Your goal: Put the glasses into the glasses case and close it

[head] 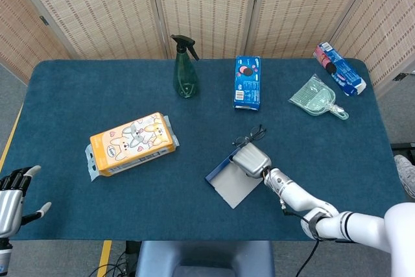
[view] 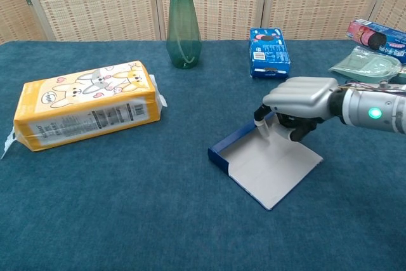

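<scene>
The glasses case (head: 228, 185) is a flat grey box with a blue rim, lying open and turned diagonally near the table's front. My right hand (head: 250, 158) sits at its far corner, thumb inside the tray and fingers curled over the blue wall, gripping it. In the chest view the same hand (view: 299, 99) covers the back corner of the case (view: 269, 166). The thin dark-framed glasses (head: 250, 137) lie on the cloth just behind the hand, partly hidden by it; the chest view hides them. My left hand (head: 10, 196) hangs off the table's front left, fingers apart, holding nothing.
An orange tissue pack (head: 131, 143) lies left of the case. At the back stand a green spray bottle (head: 185, 68) and a blue box (head: 247, 82). A green dustpan (head: 316, 97) and a blue-red packet (head: 339, 68) lie at the back right.
</scene>
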Tool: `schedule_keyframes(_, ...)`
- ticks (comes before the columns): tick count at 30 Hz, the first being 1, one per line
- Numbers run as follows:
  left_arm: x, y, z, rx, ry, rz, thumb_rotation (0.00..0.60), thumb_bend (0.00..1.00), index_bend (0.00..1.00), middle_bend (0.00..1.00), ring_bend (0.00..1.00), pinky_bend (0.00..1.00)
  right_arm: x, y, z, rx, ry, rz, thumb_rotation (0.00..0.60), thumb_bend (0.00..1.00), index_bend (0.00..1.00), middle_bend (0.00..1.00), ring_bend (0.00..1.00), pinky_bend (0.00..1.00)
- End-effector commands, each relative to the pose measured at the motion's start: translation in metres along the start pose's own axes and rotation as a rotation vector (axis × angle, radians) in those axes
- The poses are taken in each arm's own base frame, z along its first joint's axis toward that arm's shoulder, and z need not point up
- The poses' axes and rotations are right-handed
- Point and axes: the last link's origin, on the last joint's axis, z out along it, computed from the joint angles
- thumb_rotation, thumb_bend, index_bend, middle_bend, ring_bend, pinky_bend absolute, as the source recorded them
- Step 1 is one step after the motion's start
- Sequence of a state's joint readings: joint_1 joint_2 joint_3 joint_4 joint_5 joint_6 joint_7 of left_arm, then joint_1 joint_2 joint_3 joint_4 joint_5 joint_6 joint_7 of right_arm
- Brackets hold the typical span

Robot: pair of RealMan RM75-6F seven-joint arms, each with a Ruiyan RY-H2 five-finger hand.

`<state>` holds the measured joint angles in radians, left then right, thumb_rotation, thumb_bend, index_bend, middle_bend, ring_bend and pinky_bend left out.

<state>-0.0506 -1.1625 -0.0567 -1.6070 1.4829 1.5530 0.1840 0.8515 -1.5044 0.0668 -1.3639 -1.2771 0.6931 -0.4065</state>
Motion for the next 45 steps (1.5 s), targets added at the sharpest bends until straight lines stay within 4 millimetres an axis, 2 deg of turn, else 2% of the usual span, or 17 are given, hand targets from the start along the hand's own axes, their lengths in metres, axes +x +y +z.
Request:
schedule_keyframes(1, 0.0, -0.001, -0.001, 0.003, 0.0, 0.0, 0.6, 0.19, 0.21, 0.24, 0.2, 0.28, 0.004, -0.003, 0.001, 0.01, 0.011, 0.025, 0.6, 0.67, 0.34, 1.0, 1.0, 0.97)
schedule_keyframes(2, 0.0, -0.002, -0.001, 0.005, -0.001, 0.0, 0.6, 0.19, 0.21, 0.24, 0.2, 0.28, 0.004, -0.004, -0.001, 0.013, 0.015, 0.032, 0.6, 0.65, 0.34, 1.0, 1.0, 0.97)
schedule_keyframes(4, 0.0, -0.003, -0.002, 0.01, -0.002, 0.002, 0.6, 0.19, 0.21, 0.24, 0.2, 0.28, 0.006, -0.002, -0.009, 0.013, 0.025, 0.053, 0.6, 0.51, 0.34, 1.0, 1.0, 0.97)
schedule_keyframes(6, -0.001, -0.004, -0.002, 0.012, -0.005, 0.001, 0.6, 0.19, 0.21, 0.24, 0.2, 0.28, 0.009, 0.002, -0.016, 0.005, 0.044, 0.072, 0.6, 0.29, 0.34, 1.0, 1.0, 0.97)
schedule_keyframes(7, -0.002, -0.004, -0.002, 0.011, -0.007, 0.001, 0.6, 0.19, 0.21, 0.24, 0.2, 0.28, 0.012, 0.006, -0.021, -0.004, 0.062, 0.079, 0.6, 0.23, 0.34, 1.0, 1.0, 0.97)
schedule_keyframes(9, -0.002, -0.003, -0.002, 0.006, -0.008, -0.001, 0.6, 0.19, 0.21, 0.24, 0.2, 0.28, 0.015, 0.015, -0.027, -0.025, 0.089, 0.089, 0.6, 0.18, 0.34, 1.0, 1.0, 0.97)
schedule_keyframes(13, -0.002, -0.002, 0.0, -0.003, -0.005, -0.002, 0.6, 0.19, 0.21, 0.24, 0.2, 0.28, 0.022, 0.04, -0.027, -0.104, 0.122, 0.09, 0.6, 0.17, 0.34, 1.0, 1.0, 0.97)
schedule_keyframes(18, -0.002, 0.002, 0.001, -0.016, -0.004, -0.008, 0.6, 0.19, 0.21, 0.24, 0.2, 0.28, 0.02, 0.057, -0.006, -0.165, 0.073, 0.066, 0.6, 0.26, 0.34, 1.0, 1.0, 0.97)
schedule_keyframes(24, -0.002, 0.002, 0.0, -0.012, -0.006, -0.005, 0.6, 0.19, 0.21, 0.24, 0.2, 0.28, 0.017, 0.06, 0.027, -0.206, 0.028, 0.04, 0.6, 0.29, 0.34, 1.0, 1.0, 0.97)
schedule_keyframes(31, 0.0, -0.004, -0.003, 0.011, -0.008, 0.003, 0.6, 0.19, 0.21, 0.24, 0.2, 0.28, 0.017, 0.063, 0.055, -0.246, 0.002, 0.039, 0.6, 0.36, 0.34, 1.0, 1.0, 0.97)
schedule_keyframes(39, -0.001, -0.007, -0.006, 0.027, -0.016, 0.006, 0.6, 0.19, 0.21, 0.24, 0.2, 0.28, 0.013, 0.067, 0.068, -0.271, -0.025, 0.04, 0.6, 0.37, 0.34, 1.0, 1.0, 0.97)
schedule_keyframes(45, -0.002, -0.008, -0.006, 0.027, -0.017, 0.003, 0.6, 0.19, 0.21, 0.24, 0.2, 0.28, 0.011, 0.069, 0.068, -0.28, -0.024, 0.052, 0.6, 0.37, 0.34, 1.0, 1.0, 0.97)
